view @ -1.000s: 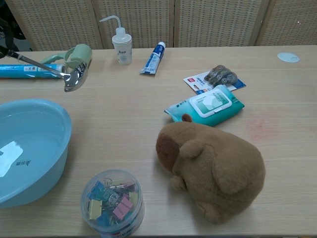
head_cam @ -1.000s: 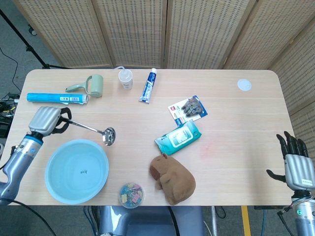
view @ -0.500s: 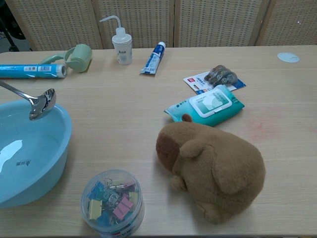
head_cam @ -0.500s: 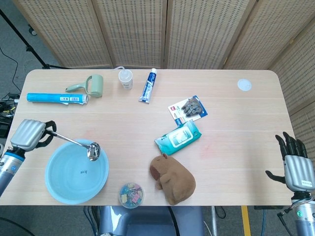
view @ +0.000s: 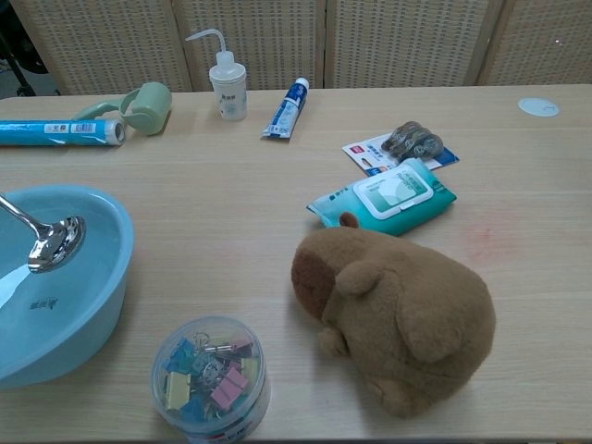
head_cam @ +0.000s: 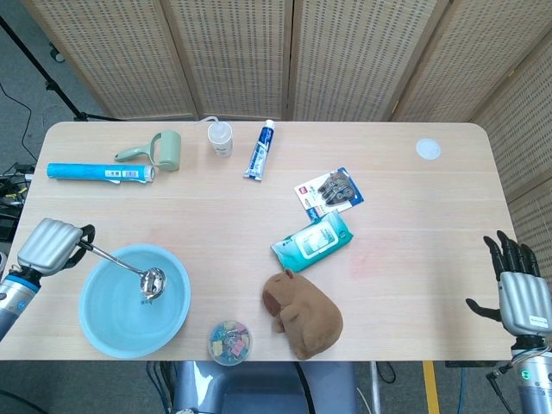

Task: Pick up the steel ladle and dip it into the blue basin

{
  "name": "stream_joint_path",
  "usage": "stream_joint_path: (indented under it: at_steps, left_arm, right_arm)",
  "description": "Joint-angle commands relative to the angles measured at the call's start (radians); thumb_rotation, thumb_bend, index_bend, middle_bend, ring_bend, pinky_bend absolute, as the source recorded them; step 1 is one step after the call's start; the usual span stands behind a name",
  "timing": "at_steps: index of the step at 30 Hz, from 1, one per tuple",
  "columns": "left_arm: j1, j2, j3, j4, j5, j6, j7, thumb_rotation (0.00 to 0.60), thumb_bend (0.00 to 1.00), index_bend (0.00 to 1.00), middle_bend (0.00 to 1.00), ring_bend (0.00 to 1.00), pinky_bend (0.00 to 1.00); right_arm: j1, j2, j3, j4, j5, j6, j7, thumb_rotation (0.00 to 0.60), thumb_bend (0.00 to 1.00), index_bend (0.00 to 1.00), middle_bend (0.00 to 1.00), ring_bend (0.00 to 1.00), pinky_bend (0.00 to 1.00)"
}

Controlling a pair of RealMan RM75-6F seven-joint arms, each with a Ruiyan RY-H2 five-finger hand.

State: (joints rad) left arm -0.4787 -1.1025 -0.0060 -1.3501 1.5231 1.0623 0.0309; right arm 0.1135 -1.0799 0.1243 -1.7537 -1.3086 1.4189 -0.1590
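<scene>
My left hand [head_cam: 52, 247] sits over the table's left side and grips the handle of the steel ladle [head_cam: 129, 269]. The ladle slants down to the right, and its shiny bowl [view: 54, 243] hangs inside the light blue basin [head_cam: 103, 326], above the basin's floor. In the chest view the basin [view: 102, 296] fills the lower left, and the left hand itself is out of frame there. My right hand [head_cam: 517, 287] hovers past the table's right front corner, fingers spread, holding nothing.
A brown plush toy [head_cam: 302, 311] and a tub of binder clips [head_cam: 229, 341] lie right of the basin. A teal wipes pack [head_cam: 312, 241], a clip card [head_cam: 334, 191], a toothpaste tube [head_cam: 260, 150], a squeeze bottle [head_cam: 220, 138], a lint roller [head_cam: 159, 150] and a blue tube [head_cam: 99, 172] lie farther back.
My left hand carried the ladle from above the table behind the basin toward the front and lowered it. The ladle's bowl went from over the far rim to down inside the basin. The right hand stayed put.
</scene>
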Motion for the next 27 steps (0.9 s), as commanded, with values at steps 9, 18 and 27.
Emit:
stream_joint_path:
  at_steps: [9, 18, 27]
  left_arm:
    - [-0.039, -0.009, -0.010, -0.066, 0.006, -0.017, 0.229, 0.600, 0.59, 0.86, 0.99, 0.94, 1.00]
    - [-0.062, -0.038, -0.012, -0.088, -0.006, -0.042, 0.336, 0.600, 0.59, 0.86, 0.99, 0.94, 1.00]
    - [-0.074, -0.056, -0.009, -0.104, -0.032, -0.069, 0.366, 0.600, 0.59, 0.86, 0.99, 0.94, 1.00]
  right_arm:
    - [0.000, 0.008, 0.005, 0.001, 0.007, -0.004, 0.015, 0.600, 0.00, 0.00, 0.00, 0.00, 0.00]
    - [0.000, 0.016, 0.010, 0.001, 0.017, -0.009, 0.029, 0.600, 0.00, 0.00, 0.00, 0.00, 0.00]
    - [0.001, 0.023, 0.013, 0.002, 0.022, -0.014, 0.044, 0.600, 0.00, 0.00, 0.00, 0.00, 0.00]
